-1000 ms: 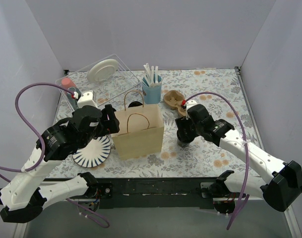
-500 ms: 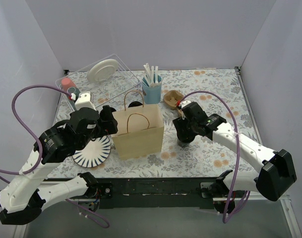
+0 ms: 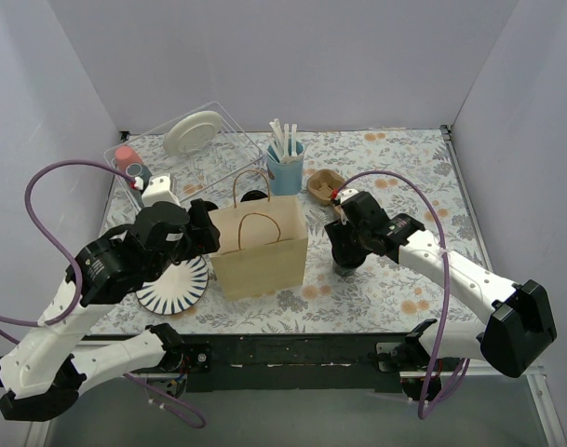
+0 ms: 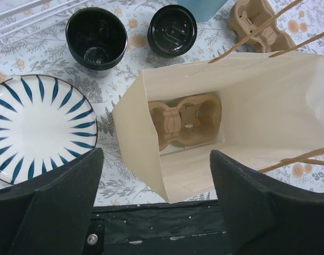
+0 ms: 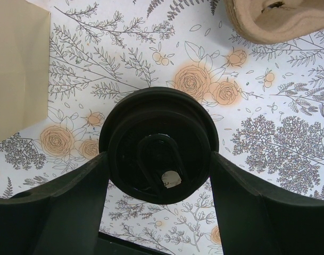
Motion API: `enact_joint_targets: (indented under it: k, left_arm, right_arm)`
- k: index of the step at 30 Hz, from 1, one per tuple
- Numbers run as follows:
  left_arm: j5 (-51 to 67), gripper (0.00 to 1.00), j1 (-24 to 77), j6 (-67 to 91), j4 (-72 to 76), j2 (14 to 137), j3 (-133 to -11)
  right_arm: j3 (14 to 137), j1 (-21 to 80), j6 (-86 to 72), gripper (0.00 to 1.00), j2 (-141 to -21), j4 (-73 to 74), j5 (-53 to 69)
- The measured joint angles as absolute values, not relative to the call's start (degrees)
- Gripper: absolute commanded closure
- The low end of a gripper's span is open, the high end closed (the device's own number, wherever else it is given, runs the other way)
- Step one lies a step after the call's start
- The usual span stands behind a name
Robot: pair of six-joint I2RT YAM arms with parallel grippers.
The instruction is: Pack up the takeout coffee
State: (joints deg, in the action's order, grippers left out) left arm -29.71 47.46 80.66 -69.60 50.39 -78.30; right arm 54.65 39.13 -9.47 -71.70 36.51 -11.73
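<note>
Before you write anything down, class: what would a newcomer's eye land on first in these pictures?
The tall brown paper bag stands open mid-table, with a moulded cardboard cup carrier lying at its bottom. Just right of it, the right pincer flanks the small black cup with a black sip lid. A blue-and-white striped plate lies left of the bag.

Takeout coffee (image 5: pixel 159 143): a small black cup, closed by a black sip lid, is shown upright on the floral tablecloth (image 5: pixel 289 133), just right of the brown paper bag (image 3: pixel 261 247).
</note>
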Motion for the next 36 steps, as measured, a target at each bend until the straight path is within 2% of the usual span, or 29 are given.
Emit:
enact_joint_targets:
  k: [4, 8, 11, 12, 15, 16, 19, 26, 36]
  left_arm:
    - [-29.87, 0.40, 47.46, 83.53, -71.22, 53.01, -78.50]
    - [-31.27, 0.46, 47.46, 86.63, -74.28, 57.36, -80.01]
    - [-32.10, 0.54, 47.46, 88.20, -75.16, 59.90, -80.40]
    - [-32.25, 0.63, 47.46, 88.64, -75.35, 60.23, -80.40]
    - [-32.49, 0.78, 47.46, 89.76, -76.07, 60.23, -80.40]
    - [-32.47, 0.87, 47.46, 89.93, -76.29, 60.10, -80.40]
    - [-32.29, 0.98, 47.44, 89.52, -76.07, 59.40, -79.92]
    - [-28.14, 1.00, 47.37, 84.42, -69.56, 55.68, -77.32]
    - [-19.57, 1.00, 47.35, 77.30, -59.72, 55.02, -75.05]
  right_arm:
    - [54.65, 39.13, -9.47, 0.39, -71.57, 36.69, -12.12]
    - [54.78, 39.13, -9.45, 0.42, -70.39, 38.35, -13.61]
    - [57.01, 39.11, -9.41, 0.42, -69.08, 40.75, -14.83]
    - [58.22, 39.11, -9.39, 0.43, -68.62, 41.15, -15.20]
    - [63.81, 39.07, -9.08, 0.43, -67.85, 43.40, -16.38]
    - [66.30, 39.07, -8.93, 0.43, -67.79, 44.10, -16.62]
    - [74.32, 39.03, -8.25, 0.44, -67.75, 45.30, -17.23]
    - [90.43, 39.00, -4.43, 0.44, -66.87, 45.60, -14.00]
    - [92.09, 39.00, 1.69, 0.46, -59.61, 39.94, 5.19]
